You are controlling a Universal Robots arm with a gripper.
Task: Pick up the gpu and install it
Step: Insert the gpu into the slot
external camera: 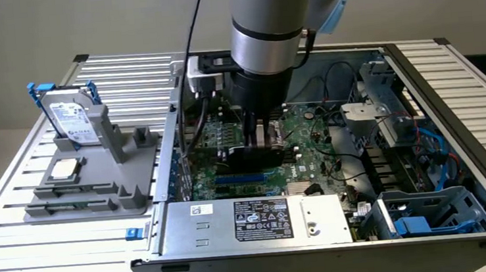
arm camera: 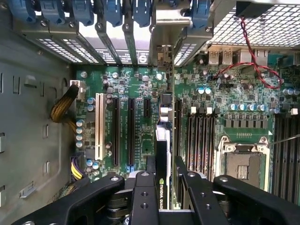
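My gripper (external camera: 257,141) reaches down into the open computer case (external camera: 181,135) and is shut on the gpu (external camera: 249,158), a thin black card held low over the green motherboard (external camera: 304,130). In the wrist view the gpu (arm camera: 164,140) stands edge-on between the black fingers (arm camera: 144,197) of the gripper (arm camera: 165,164). The card runs along a black expansion slot, and its silver end bracket (arm camera: 161,42) reaches the case's rear slot openings. Whether the card's edge sits in the slot is hidden by the card itself.
On the exterior view's left, a grey fixture (external camera: 90,195) holds a silver hard drive with blue frame (external camera: 74,118) and a square processor chip (external camera: 63,168). Around the card lie a white slot (arm camera: 99,126), memory slots (arm camera: 201,136), an empty processor socket (arm camera: 243,164) and red wires (arm camera: 255,51). The power supply (external camera: 259,220) lies along the case's near side in the exterior view.
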